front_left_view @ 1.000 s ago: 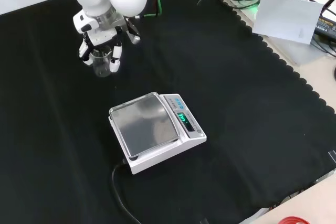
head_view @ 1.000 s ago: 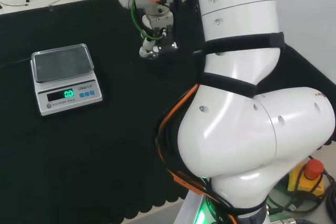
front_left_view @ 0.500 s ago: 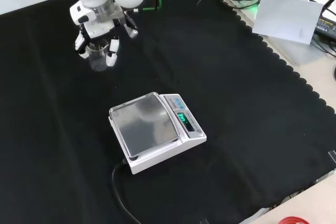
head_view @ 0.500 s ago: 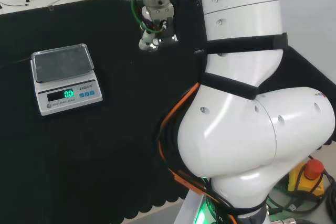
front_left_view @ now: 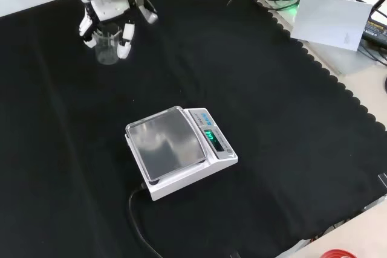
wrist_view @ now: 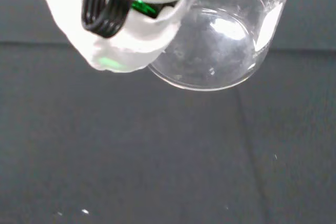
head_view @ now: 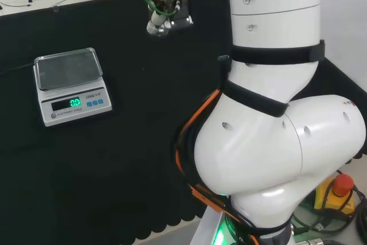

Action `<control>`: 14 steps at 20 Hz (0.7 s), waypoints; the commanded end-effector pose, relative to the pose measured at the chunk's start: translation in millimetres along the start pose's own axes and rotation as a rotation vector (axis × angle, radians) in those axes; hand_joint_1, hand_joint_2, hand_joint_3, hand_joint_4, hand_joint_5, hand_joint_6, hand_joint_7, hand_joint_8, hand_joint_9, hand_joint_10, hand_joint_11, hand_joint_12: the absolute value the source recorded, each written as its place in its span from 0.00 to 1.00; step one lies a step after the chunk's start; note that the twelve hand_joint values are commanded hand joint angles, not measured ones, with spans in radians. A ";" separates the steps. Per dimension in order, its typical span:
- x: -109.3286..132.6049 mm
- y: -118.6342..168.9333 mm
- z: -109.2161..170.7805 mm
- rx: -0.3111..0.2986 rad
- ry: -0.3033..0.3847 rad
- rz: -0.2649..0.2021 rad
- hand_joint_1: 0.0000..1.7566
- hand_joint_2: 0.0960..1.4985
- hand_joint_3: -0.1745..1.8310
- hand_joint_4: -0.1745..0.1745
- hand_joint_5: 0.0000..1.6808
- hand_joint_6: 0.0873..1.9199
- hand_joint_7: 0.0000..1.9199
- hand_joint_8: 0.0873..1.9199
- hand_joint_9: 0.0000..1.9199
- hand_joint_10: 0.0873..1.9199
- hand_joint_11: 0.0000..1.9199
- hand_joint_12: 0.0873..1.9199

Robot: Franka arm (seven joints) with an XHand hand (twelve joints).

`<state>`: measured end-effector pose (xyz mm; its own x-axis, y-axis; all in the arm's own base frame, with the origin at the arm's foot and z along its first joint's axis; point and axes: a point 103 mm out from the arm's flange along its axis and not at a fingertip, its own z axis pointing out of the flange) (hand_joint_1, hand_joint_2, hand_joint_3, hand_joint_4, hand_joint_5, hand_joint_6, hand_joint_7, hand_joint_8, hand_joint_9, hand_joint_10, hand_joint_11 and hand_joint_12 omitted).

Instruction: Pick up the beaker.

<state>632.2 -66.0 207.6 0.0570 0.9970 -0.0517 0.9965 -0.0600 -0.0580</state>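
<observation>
Front view, left to right. At the far upper left, the hand [front_left_view: 109,5] hangs from the arm with its fingers [front_left_view: 127,33] curled downward around a clear glass beaker [front_left_view: 106,46], fingers on either side of the glass wall. The beaker sits directly below the palm, between the fingers, its long axis close to vertical and in line with the hand's approach; its mouth appears to point up toward the palm and its base down toward the black cloth [front_left_view: 272,119]. Whether the base touches the cloth cannot be told from this view.

Wrist view. The round base of the beaker [wrist_view: 210,51] is seen from above and in front of the cloth [wrist_view: 157,171], with printed graduation marks running up the wall; the open cloth visible beyond the base suggests that the vessel is clear of the bench, so the pick-up is judged to be under way or nearly complete. A blurred white part of the hand [wrist_view: 121,40] lies against the glass.

Centre of the front view. An electronic scale [front_left_view: 178,150] with a lit green display stands well apart from the beaker, nearer the camera, its cable [front_left_view: 140,228] trailing off toward the near edge.

Head view. The hand [head_view: 160,21] is at the top centre, to the left of the arm's white links; the scale [head_view: 70,84] is at the left.
</observation>
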 end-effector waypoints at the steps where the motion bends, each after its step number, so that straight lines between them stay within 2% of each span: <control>1: 43.2 -16.1 -37.2 -0.006 0.002 -0.110 0.70 0.48 0.44 0.63 0.57 0.62 0.52 0.58 0.62 0.45 0.66 0.37; 6: 80.8 -19.3 -36.9 0.014 0.004 -0.192 0.70 0.48 0.44 0.65 0.57 0.62 0.53 0.58 0.61 0.45 0.67 0.37; 13: 127.8 -27.1 -22.6 0.057 0.022 -0.290 0.70 0.48 0.44 0.65 0.57 0.62 0.53 0.58 0.61 0.45 0.66 0.37; 14: 123.8 -27.1 -18.3 0.057 0.034 -0.296 0.70 0.48 0.44 0.65 0.57 0.62 0.53 0.58 0.61 0.46 0.66 0.37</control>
<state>616.3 47.5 230.1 -0.1925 0.9812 -0.0165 0.9759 0.1897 -0.1078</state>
